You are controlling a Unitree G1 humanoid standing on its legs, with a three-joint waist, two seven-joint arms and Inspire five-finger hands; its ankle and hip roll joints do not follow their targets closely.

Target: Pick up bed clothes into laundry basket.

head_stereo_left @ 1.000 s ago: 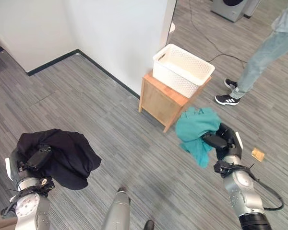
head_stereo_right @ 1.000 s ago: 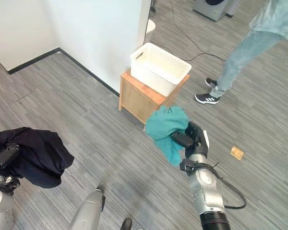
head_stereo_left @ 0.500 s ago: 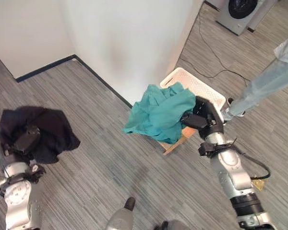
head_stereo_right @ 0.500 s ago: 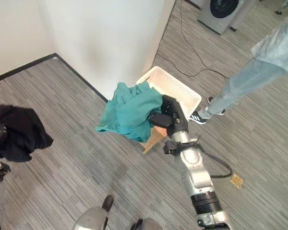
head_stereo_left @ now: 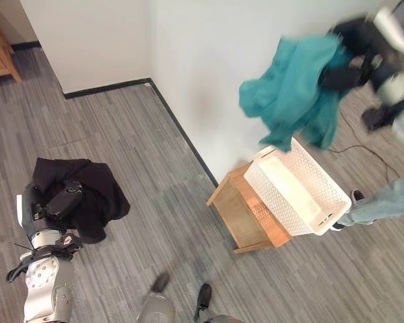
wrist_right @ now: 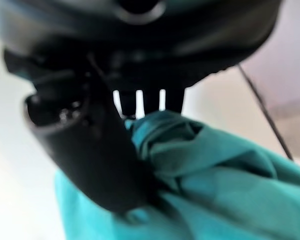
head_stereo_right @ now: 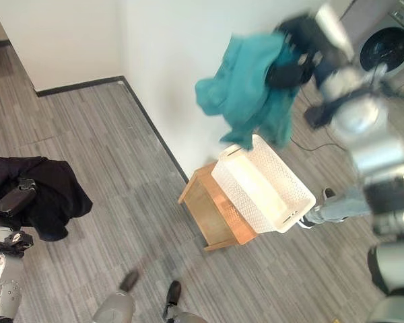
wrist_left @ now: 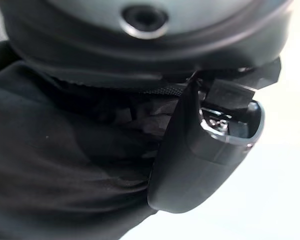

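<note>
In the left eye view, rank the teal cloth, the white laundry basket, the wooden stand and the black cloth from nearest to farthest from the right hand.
1. Teal cloth, held in the right hand, hanging above the basket.
2. White laundry basket, below the hand.
3. Wooden stand, under the basket.
4. Black cloth, far left, in the left hand.
</note>
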